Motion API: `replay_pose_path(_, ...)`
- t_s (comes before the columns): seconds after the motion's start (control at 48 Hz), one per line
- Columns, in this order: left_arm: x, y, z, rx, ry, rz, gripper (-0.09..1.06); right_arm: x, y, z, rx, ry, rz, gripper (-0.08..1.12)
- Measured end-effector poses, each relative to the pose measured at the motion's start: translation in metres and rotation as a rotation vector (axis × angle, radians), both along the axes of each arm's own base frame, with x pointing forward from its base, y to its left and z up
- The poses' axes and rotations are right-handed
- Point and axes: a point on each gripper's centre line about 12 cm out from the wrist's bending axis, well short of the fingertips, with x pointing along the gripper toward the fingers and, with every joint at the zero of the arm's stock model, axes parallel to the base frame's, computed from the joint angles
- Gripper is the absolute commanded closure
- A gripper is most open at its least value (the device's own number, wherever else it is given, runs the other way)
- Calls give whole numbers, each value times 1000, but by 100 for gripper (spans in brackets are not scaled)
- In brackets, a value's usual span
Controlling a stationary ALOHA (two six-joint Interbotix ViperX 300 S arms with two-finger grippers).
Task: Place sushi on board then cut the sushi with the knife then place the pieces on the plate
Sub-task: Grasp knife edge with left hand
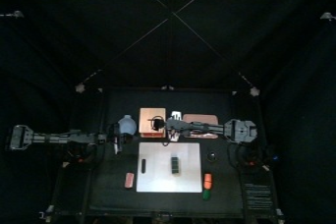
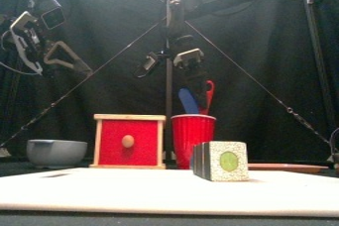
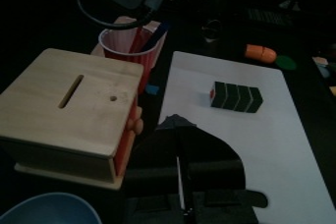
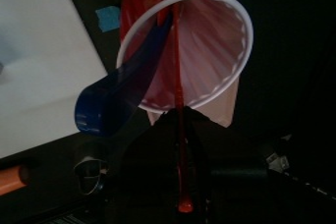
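The dark green sushi roll [image 1: 172,165] [image 2: 220,161] [image 3: 237,95] lies whole on the white cutting board [image 1: 184,181] [image 2: 133,192] [image 3: 282,140]. Behind the board stands the red cup [image 1: 172,122] [image 2: 193,136] [image 4: 197,51] with the blue knife [image 2: 187,101] [image 4: 118,90] and the red knife [image 2: 208,93] in it. My right gripper [image 1: 179,126] [image 2: 176,59] [image 4: 178,125] hangs just above the cup, jaws closed on the red knife's handle. Left of the board and above the table, my left gripper [image 1: 116,147] [image 3: 178,128] is shut on nothing. The pink tray [image 1: 203,122] [image 2: 284,168] lies right of the cup.
The wooden box [image 1: 151,120] [image 2: 130,141] [image 3: 66,100] stands left of the cup, the blue-grey bowl [image 1: 126,124] [image 2: 56,152] beyond it. An orange toy food [image 1: 129,179] lies right of the board, another toy food [image 1: 207,181] to its left.
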Motion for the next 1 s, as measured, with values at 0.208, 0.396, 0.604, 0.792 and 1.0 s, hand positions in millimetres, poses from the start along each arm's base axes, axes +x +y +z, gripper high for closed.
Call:
replay_pose_path(0.208, 0, 0, 0, 0, 0, 2, 98, 3, -7, 12, -1, -33, -18, 70)
replay_pose_path(0.396, 0, 1, 0, 1, 0, 4, 98, -2, -11, 29, -12, -58, -27, 70)
replay_pose_path(0.604, 0, 1, 1, 0, -2, 5, 98, -19, -11, 65, -34, -132, -39, 70)
replay_pose_path(0.792, 1, 1, 3, 3, -9, 4, 98, -34, -8, 95, -51, -197, -39, 70)
replay_pose_path(1.0, 0, 1, 15, 11, -56, 6, 98, -62, -6, 142, -117, -304, -54, 70)
